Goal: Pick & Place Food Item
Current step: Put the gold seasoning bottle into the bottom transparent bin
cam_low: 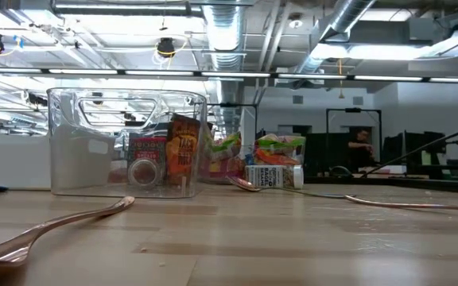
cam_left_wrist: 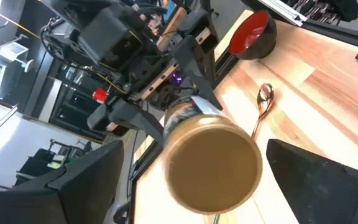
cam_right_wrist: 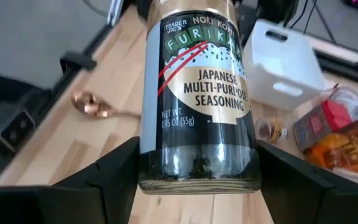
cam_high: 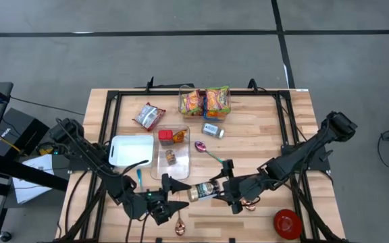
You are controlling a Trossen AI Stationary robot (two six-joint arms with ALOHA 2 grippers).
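Observation:
A furikake seasoning jar (cam_high: 202, 191) with a dark label and a gold cap hangs above the table's near middle, lying about level, cap toward the table's left. My right gripper (cam_high: 223, 191) is shut on its bottom end. My left gripper (cam_high: 174, 196) stands open at the cap end. In the left wrist view its two fingers flank the gold cap (cam_left_wrist: 211, 165) with a gap on each side. A clear container (cam_high: 171, 152) with food items inside stands on the table beyond the jar. Neither gripper shows in the low view. My right gripper pinches the jar's bottom end (cam_right_wrist: 197, 171) between its two fingers (cam_right_wrist: 104, 183), one on each side of the glass. It comes from the table's right, slanting a little downward, and the jar runs on away from the fingers. The jar is clear of the table.
A white tray (cam_high: 130, 150) lies left of the container. Snack bags (cam_high: 204, 101), a red packet (cam_high: 148, 116) and a small seasoning jar lie farther back. A red bowl (cam_high: 287, 223) sits near right. Copper spoons (cam_high: 181, 224) and a purple spoon (cam_high: 208, 150) lie around.

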